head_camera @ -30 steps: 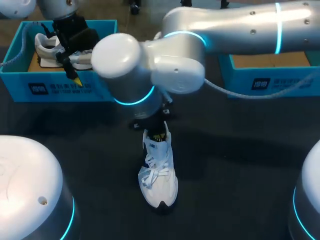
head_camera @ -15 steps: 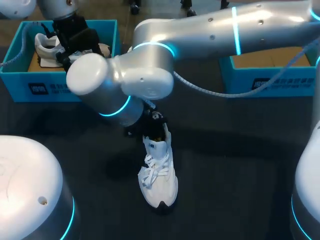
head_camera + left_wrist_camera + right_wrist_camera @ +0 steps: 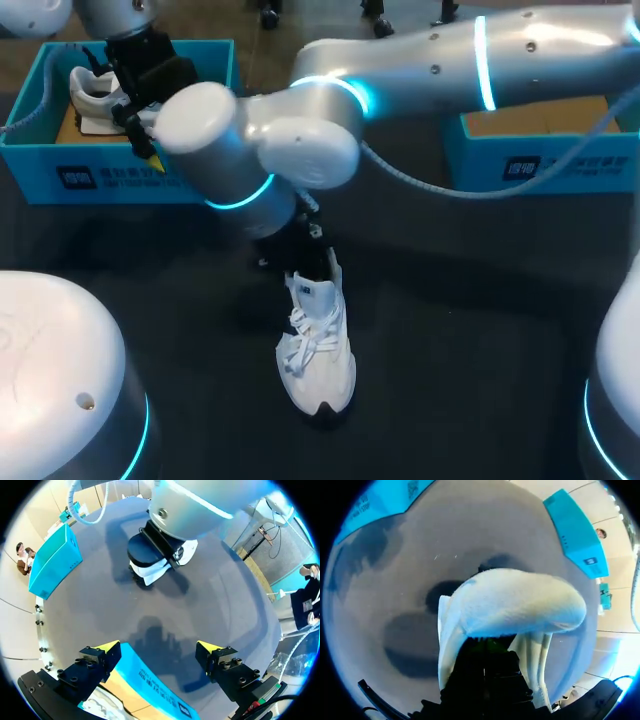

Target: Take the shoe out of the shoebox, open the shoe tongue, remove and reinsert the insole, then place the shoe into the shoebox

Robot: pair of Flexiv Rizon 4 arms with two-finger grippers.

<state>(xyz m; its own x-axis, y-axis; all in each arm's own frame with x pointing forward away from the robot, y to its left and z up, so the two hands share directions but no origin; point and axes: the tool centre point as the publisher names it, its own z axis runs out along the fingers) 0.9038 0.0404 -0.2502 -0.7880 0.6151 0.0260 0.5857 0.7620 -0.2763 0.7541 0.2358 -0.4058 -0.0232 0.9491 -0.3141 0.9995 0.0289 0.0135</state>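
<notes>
The white shoe (image 3: 318,350) stands upright on its sole in the middle of the dark table (image 3: 480,330), outside both boxes. Its toe points to the near edge and its heel points away. It has not shifted from half a second ago.

The right gripper (image 3: 312,262) is sunk in the shoe's opening at the heel end, as before. The dark wrist and the shoe's upper partly hide it, but it is shut. The right arm (image 3: 430,60) reaches across from the far right. Its thick wrist joint has swung slightly to the right and farther from the near edge. This uncovers a yellow tip of the left gripper (image 3: 159,649) that the joint hid before.

The left gripper hovers, spread wide and holding nothing, over the near wall of the left blue shoebox (image 3: 120,180). A second white shoe (image 3: 92,92) lies inside that box. A right blue shoebox (image 3: 540,160) sits well apart at the far right.

The shoe on the table has loose white laces, a dark patch on the tongue and a dark sole edge at the toe. In the right wrist view, a padded white part of its upper arches close over the gripper.
</notes>
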